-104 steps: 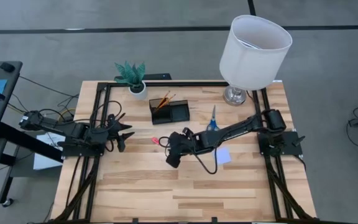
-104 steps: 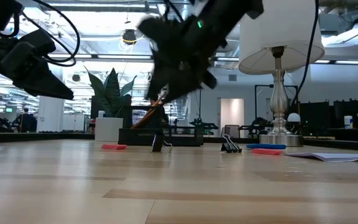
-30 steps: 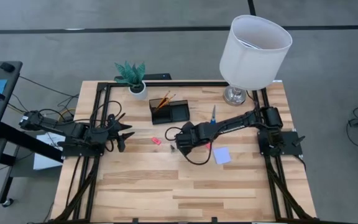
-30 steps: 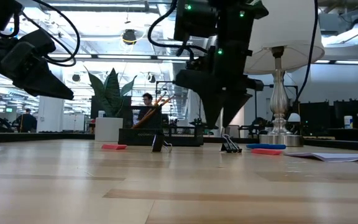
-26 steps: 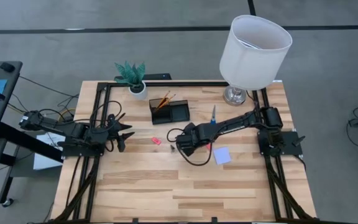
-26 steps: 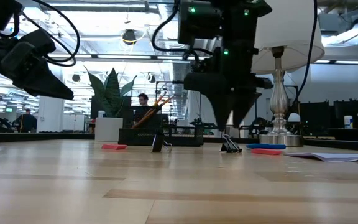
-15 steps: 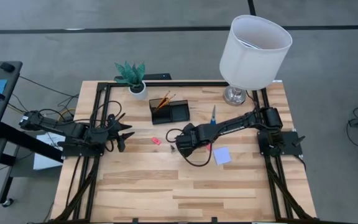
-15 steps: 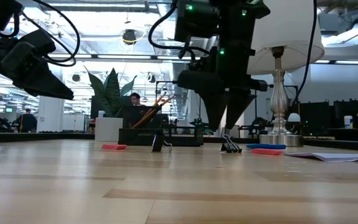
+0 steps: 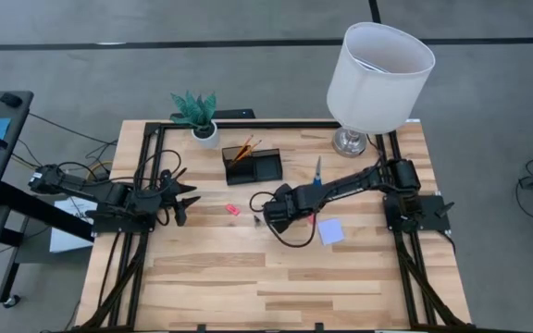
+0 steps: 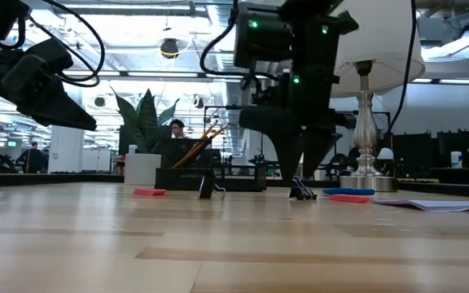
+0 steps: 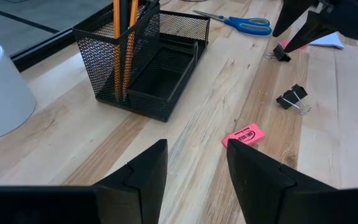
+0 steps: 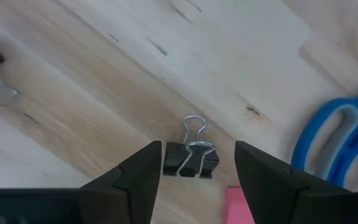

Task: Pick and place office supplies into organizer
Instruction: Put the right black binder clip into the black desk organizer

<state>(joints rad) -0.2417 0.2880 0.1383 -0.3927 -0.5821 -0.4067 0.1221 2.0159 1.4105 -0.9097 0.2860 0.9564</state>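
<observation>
My right gripper (image 12: 194, 177) is open and points down at mid-table, one finger on each side of a small black binder clip (image 12: 191, 162) that lies on the wood. The low view shows the fingertips (image 10: 300, 181) just above that clip (image 10: 302, 192). A second clip (image 11: 293, 98) lies nearby. The black mesh organizer (image 9: 253, 165) holds two orange pencils (image 11: 122, 43) in its cup. A pink eraser (image 11: 243, 134), blue-handled scissors (image 9: 317, 176) and the pale blue note pad (image 9: 331, 231) lie on the table. A black pen stands between the pencils. My left gripper (image 9: 185, 199) waits open at the left edge.
A white plant pot (image 9: 205, 134) stands at the far left corner and a lamp (image 9: 378, 74) at the far right. A second pink piece (image 12: 238, 202) lies beside the clip, near the scissors' handle (image 12: 347, 143). The near half of the table (image 9: 266, 287) is bare wood.
My right gripper has come down over the binder clip near the scissors, staying open; its fingertips now stand lower, on either side of the clip. The clip and the other things have kept their places.
</observation>
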